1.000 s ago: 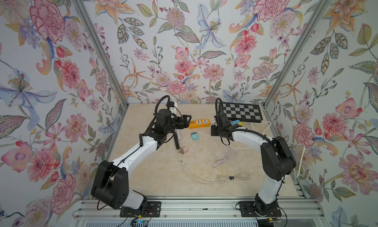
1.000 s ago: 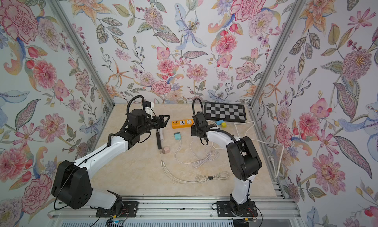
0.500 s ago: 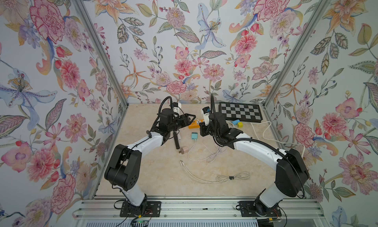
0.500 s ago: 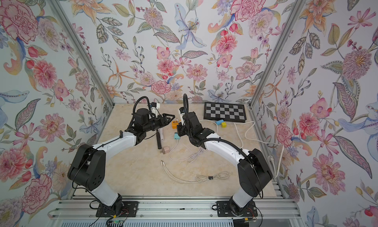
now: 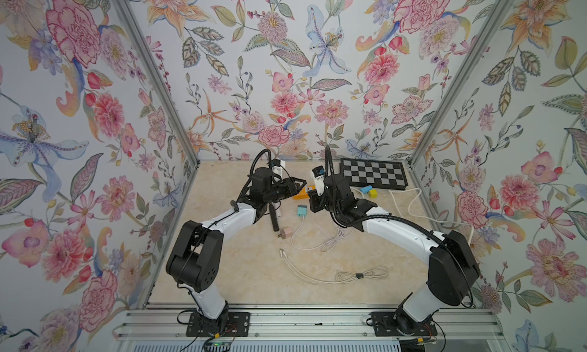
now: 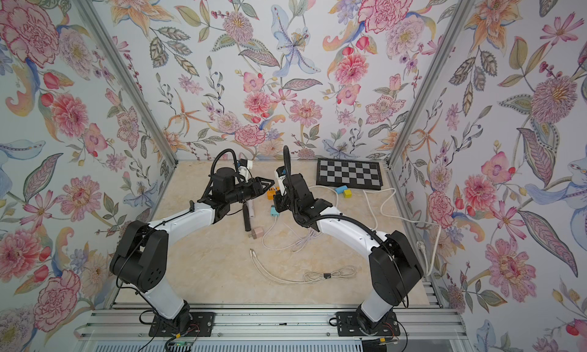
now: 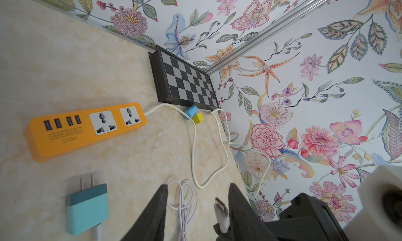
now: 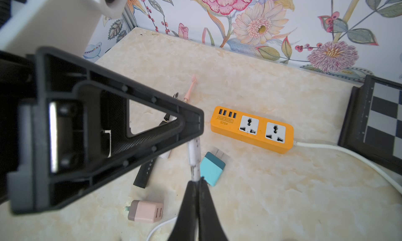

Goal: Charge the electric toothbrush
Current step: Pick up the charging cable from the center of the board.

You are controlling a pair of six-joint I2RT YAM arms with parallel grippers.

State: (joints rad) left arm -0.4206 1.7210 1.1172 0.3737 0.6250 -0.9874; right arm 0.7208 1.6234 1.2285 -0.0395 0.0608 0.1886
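We note the right gripper (image 8: 196,182) pinched shut on the white cable plug (image 8: 194,155), its tip between the parted jaws of the left gripper (image 7: 198,186) — black toothbrush (image 5: 273,218) lies flat on the table (image 5: 254,280) below, just beside the pink adapter (image 5: 286,232).

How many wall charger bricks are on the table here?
2. The teal brick lies near the orange power strip; the pink brick lies by the black toothbrush. The arms may hide others.
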